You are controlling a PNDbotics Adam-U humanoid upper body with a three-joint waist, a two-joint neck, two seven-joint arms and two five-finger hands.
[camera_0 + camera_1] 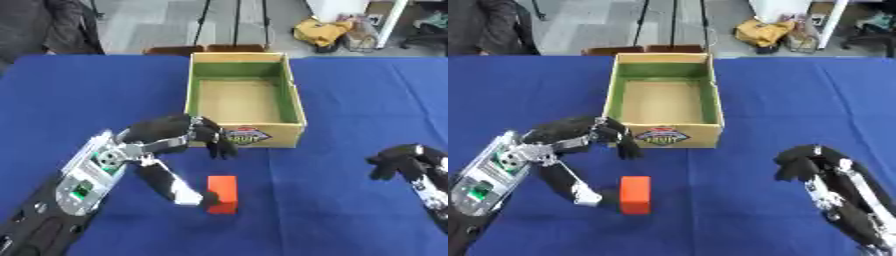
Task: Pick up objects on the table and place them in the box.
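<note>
The left arm (83,182) comes up from the lower left corner, its silver forearm angled toward one o'clock, and the left hand (166,132) is spread wide over the blue cloth (350,100). Its black fingers (214,142) arch forward and droop at the tips just in front of the box's near wall, while the thumb (171,187) stretches down toward five o'clock, its black tip right at the block (223,194); whether tip and block touch cannot be told. The hand grasps nothing. The block is a small orange-red cuboid with flat faces and sharp edges, standing on the cloth at about six o'clock from the box, below the fingers and just right of the thumb tip, so it sits in the wide gap between thumb and fingers. The box (293,107) is open-topped cardboard, rectangular, with green inner walls, a tan floor and a coloured label on its near face; it looks empty. The right hand (802,165) shows at about four o'clock, well apart from the block, its black fingers curled downward and holding nothing, the metal forearm trailing to the lower right corner.
</note>
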